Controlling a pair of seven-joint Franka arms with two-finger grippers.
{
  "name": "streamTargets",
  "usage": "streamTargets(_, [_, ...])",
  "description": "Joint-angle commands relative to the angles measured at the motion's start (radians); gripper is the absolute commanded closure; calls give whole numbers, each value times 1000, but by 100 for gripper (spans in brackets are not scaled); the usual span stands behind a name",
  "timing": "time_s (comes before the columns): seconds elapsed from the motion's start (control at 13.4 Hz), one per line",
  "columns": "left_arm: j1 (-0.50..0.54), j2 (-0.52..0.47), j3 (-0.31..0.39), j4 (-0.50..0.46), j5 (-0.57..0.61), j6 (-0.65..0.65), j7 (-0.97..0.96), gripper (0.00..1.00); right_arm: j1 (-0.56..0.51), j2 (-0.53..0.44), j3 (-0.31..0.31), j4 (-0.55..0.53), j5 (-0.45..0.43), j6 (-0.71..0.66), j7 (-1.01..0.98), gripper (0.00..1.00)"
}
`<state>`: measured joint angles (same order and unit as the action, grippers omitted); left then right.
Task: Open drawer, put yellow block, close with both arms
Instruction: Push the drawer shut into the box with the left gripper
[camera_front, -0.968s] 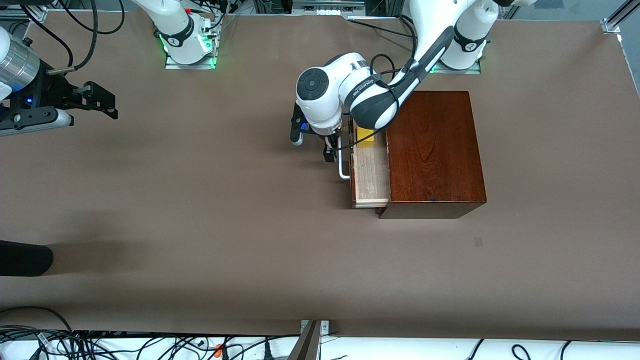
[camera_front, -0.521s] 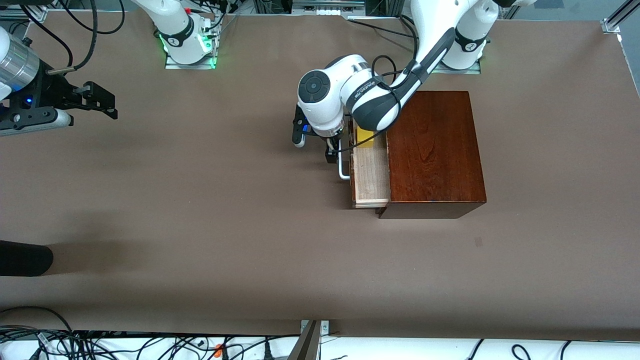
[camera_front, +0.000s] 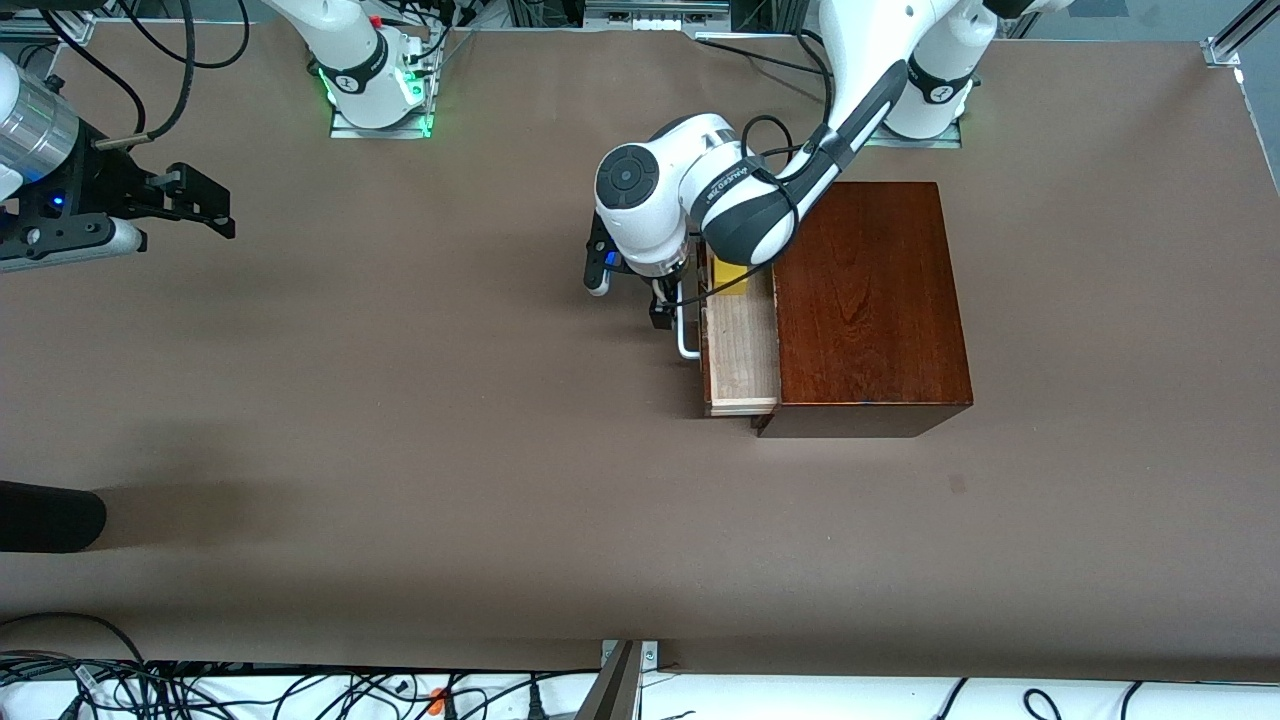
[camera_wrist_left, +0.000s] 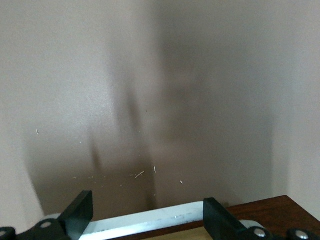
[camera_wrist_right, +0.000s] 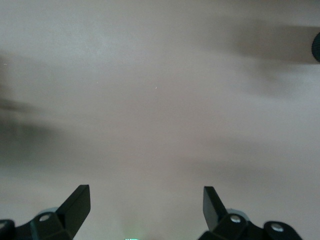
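Table (camera_front: 400, 420) of brown matte cloth carries our dark reddish-brown polished wooden box (camera_front: 865, 300), whose pale-wood drawer (camera_front: 742, 350) with the white U-shaped bar handle (camera_front: 686, 335) stands partly pulled out. We have the left gripper (camera_front: 662, 300) low at that handle, fingers (camera_wrist_left: 80, 216) spread apart with the white bar lying between them, not clamped on it as far as the left wrist view shows. Just beside this gripper, inside the drawer, sits the small bright yellow block (camera_front: 730, 276), half hidden under our wrist. Our right gripper (camera_front: 195, 205) waits well apart, over bare table at the right arm's end, fingers (camera_wrist_right: 75, 205) spread and empty. We judge opening and placing done; closing the drawer is what is left.
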<state>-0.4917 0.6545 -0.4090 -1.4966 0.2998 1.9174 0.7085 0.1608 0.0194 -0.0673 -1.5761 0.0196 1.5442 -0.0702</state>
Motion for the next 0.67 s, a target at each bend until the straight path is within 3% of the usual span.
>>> streamTargets(0.0, [-5,17,-2,-1,33,69,8,0,3,4,-2,19,-3,-10,18,0])
streamTargets(0.6, [16,8,-1,-40,42,28,26,0,3,4,-2,19,-3,-10,18,0])
